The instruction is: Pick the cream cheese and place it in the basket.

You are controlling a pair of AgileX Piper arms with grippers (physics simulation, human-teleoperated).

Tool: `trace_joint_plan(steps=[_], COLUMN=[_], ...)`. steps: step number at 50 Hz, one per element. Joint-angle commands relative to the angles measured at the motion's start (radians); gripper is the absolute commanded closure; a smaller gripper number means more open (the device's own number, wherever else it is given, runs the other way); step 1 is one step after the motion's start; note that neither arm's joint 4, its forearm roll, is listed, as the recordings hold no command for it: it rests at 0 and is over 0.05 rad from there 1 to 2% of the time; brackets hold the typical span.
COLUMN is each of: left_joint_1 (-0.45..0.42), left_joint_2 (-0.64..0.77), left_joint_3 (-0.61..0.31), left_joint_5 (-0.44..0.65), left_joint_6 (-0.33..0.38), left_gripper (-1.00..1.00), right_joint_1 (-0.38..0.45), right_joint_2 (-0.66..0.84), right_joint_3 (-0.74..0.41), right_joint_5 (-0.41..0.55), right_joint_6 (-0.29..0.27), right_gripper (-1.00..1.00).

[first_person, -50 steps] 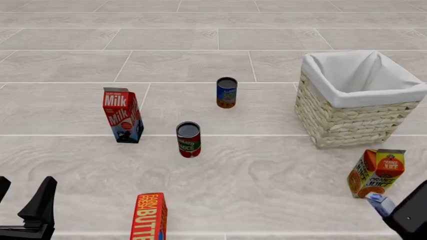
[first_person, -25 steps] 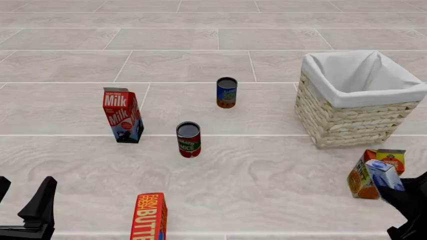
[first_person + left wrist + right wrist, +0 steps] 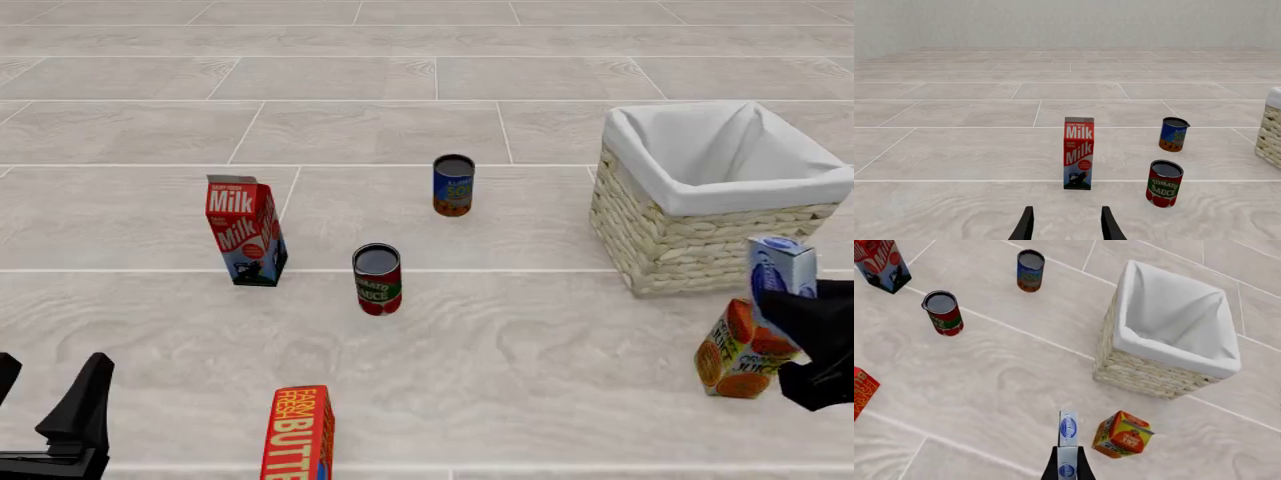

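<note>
My right gripper [image 3: 797,300] is shut on the cream cheese [image 3: 779,275], a small light-blue and white box held up in the air at the right, just in front of the basket [image 3: 694,245] and over the orange juice carton [image 3: 742,352]. From the right wrist the cream cheese [image 3: 1067,440] stands edge-on between the fingers, with the white-lined basket [image 3: 1147,375] ahead and below. Low at the near left, my left gripper [image 3: 54,420] stands open and holds nothing; its fingers [image 3: 1025,227] point toward the milk carton.
A milk carton [image 3: 244,231] stands at the left, a tomato sauce can [image 3: 378,279] in the middle and a blue can [image 3: 454,185] behind it. A red butter box [image 3: 300,433] lies near the front edge.
My right gripper has lifted the cream cheese from beside the orange juice carton's base to above it, moving toward the basket. The left arm has stayed still.
</note>
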Motion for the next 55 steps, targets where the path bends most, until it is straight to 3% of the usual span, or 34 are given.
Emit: trace_joint_plan(steps=[1, 3, 4, 13, 15, 20, 30, 34, 45, 55], left_joint_1=[0.0, 0.0, 0.0, 0.0, 0.0, 0.0, 0.0, 0.0, 0.0, 0.0], left_joint_2=[0.0, 0.0, 0.0, 0.0, 0.0, 0.0, 0.0, 0.0, 0.0, 0.0], left_joint_3=[0.0, 0.0, 0.0, 0.0, 0.0, 0.0, 0.0, 0.0, 0.0, 0.0], left_joint_5=[0.0, 0.0, 0.0, 0.0, 0.0, 0.0, 0.0, 0.0, 0.0, 0.0], left_joint_6=[0.0, 0.0, 0.0, 0.0, 0.0, 0.0, 0.0, 0.0, 0.0, 0.0], left_gripper=[-1.0, -1.0, -1.0, -1.0, -1.0, -1.0, -1.0, -1.0, -1.0, -1.0], right_joint_1=[-0.035, -0.041, -0.066, -0.119, -0.131, -0.167, -0.179, -0.225, -0.209, -0.216], right_joint_2=[0.049, 0.051, 0.059, 0.116, 0.124, 0.158, 0.214, 0.257, 0.361, 0.473], right_joint_3=[-0.047, -0.054, -0.067, -0.146, -0.153, -0.193, -0.223, -0.253, -0.325, -0.348], right_joint_5=[-0.08, -0.085, -0.112, -0.168, -0.185, -0.223, -0.266, -0.311, -0.349, -0.384], right_joint_6=[0.055, 0.055, 0.015, 0.054, 0.025, 0.027, 0.061, 0.073, 0.152, 0.177], right_gripper=[1.0, 1.0, 1.0, 1.0, 1.0, 1.0, 1.0, 1.0, 1.0, 1.0])
